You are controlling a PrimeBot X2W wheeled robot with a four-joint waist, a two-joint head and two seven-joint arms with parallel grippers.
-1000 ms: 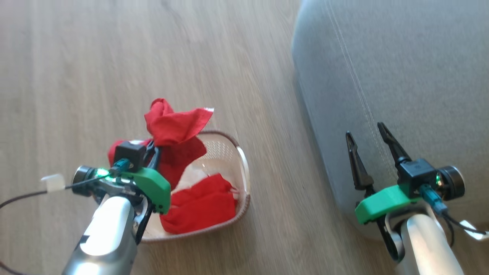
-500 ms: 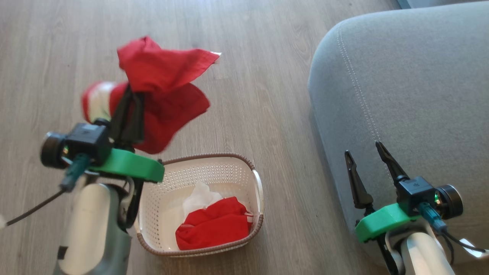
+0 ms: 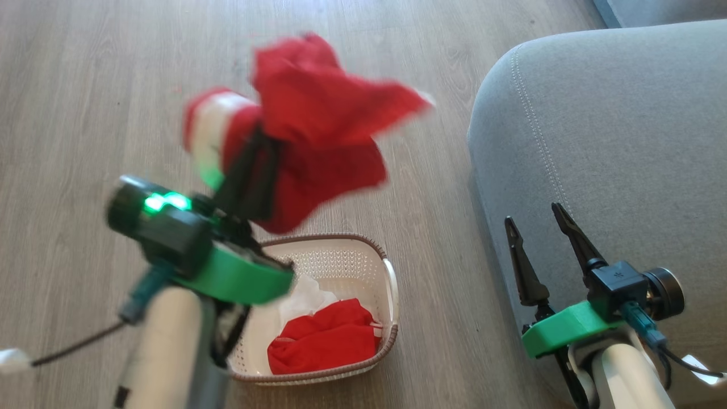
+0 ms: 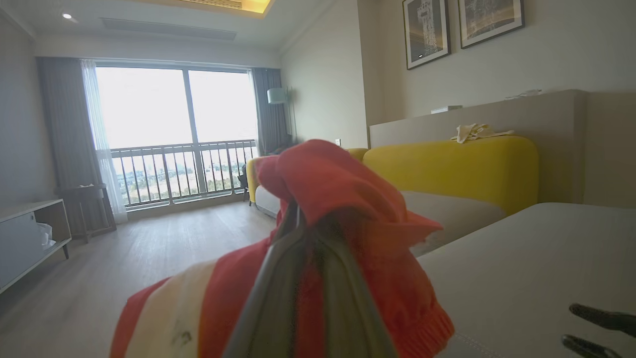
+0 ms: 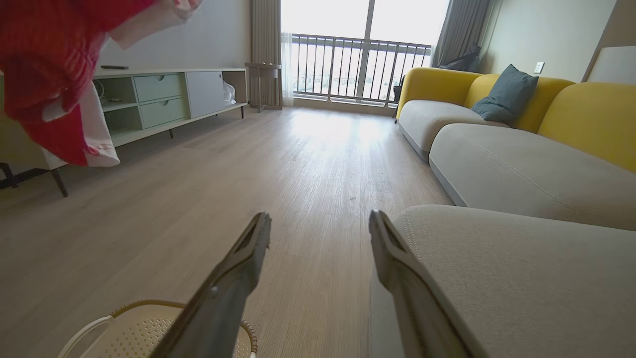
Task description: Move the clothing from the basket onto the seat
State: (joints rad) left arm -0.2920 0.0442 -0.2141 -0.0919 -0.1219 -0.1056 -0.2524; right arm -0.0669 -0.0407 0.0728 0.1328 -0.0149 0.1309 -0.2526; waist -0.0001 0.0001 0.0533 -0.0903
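Clamped in the left tool (image 3: 262, 142), red garment (image 3: 324, 130) clears the basket (image 3: 392, 284), seemingly bound for the seat (image 3: 625, 142); right tool (image 3: 532, 212) gapes empty.

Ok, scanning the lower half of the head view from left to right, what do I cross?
Left arm's pale forearm → cream basket with a red garment inside → strip of wood floor → open right gripper, over the grey seat.

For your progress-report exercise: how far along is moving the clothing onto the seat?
Done: nothing; the grey fabric seat looks bare. In hand: left gripper clamps a red white-banded garment, held above the cream perforated basket. Left: another red garment lies inside it.
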